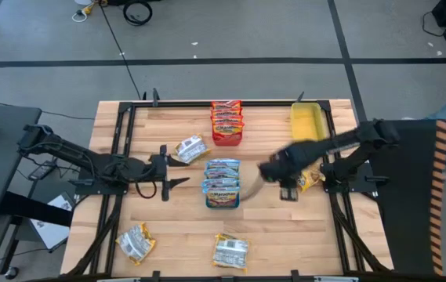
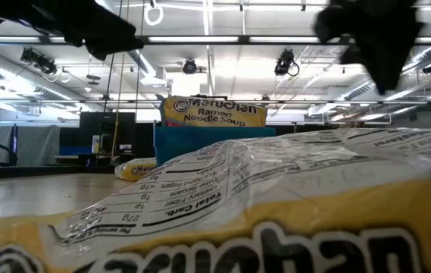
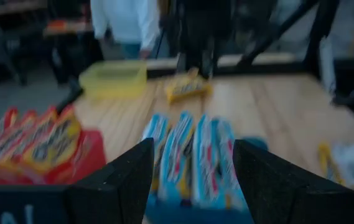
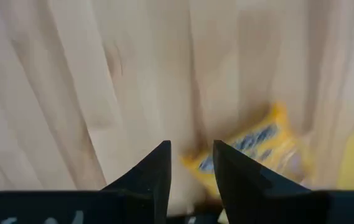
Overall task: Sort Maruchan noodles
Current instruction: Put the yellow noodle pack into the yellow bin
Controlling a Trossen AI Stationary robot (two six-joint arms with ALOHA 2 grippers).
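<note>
The table [image 1: 175, 227] is pale wood with a smooth, matt grain. The packets [image 1: 222, 182] are crinkly, glossy plastic. The yellow tray [image 1: 306, 121] looks like smooth plastic. The fingers [image 4: 158, 168] are matt black.

Both arms are dark, jointed and slim; each ends in two flat, black, wedge-shaped fingers [image 3: 124, 180] (matte, with straight edges), seen up close.

A yellow packet [image 2: 213, 111] standing behind the blue tray [image 2: 200, 140] in the low view is showing "Maruchan Ramen Noodle Soup". The big yellow packet [image 2: 276, 212] lying closest to the lens is showing part of "Maruchan" right way up along its lower edge, plus an inverted nutrition panel where "Total Carb." and "Sugars" are seemingly reading, though the crinkled plastic is blurring them.
</note>
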